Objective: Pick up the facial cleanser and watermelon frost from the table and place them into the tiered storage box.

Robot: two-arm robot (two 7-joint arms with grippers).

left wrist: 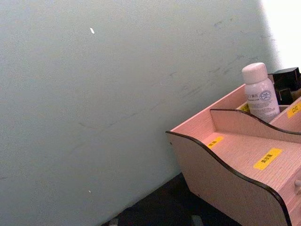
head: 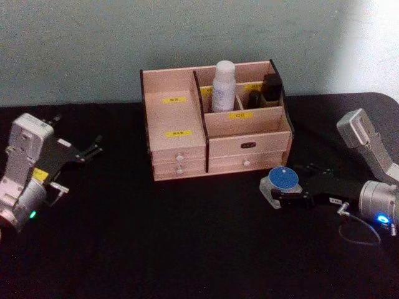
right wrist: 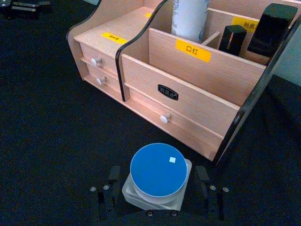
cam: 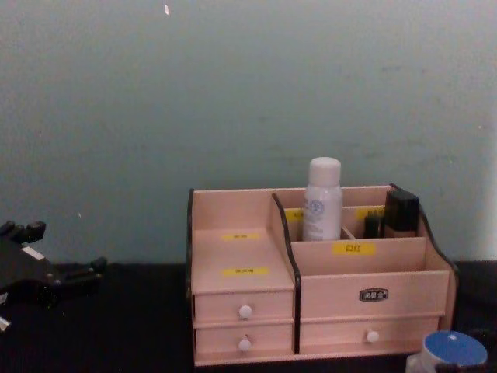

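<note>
The facial cleanser (head: 223,86), a tall white bottle, stands upright in a rear compartment of the tiered storage box (head: 181,134). It also shows in the chest view (cam: 321,200) and the left wrist view (left wrist: 260,94). The watermelon frost (head: 282,180), a squat clear jar with a blue lid, rests on the black table in front of the box's right end. My right gripper (right wrist: 158,181) is open with one finger on each side of the jar (right wrist: 157,172), and a narrow gap shows at each side. My left gripper (head: 92,149) hovers open at the far left, well away from the box.
Two black-capped items (head: 269,88) stand in the box's right rear compartments beside the cleanser. The box's left stepped shelf (left wrist: 244,155) holds nothing. Drawers with white knobs (right wrist: 164,117) face me. A pale wall rises right behind the box.
</note>
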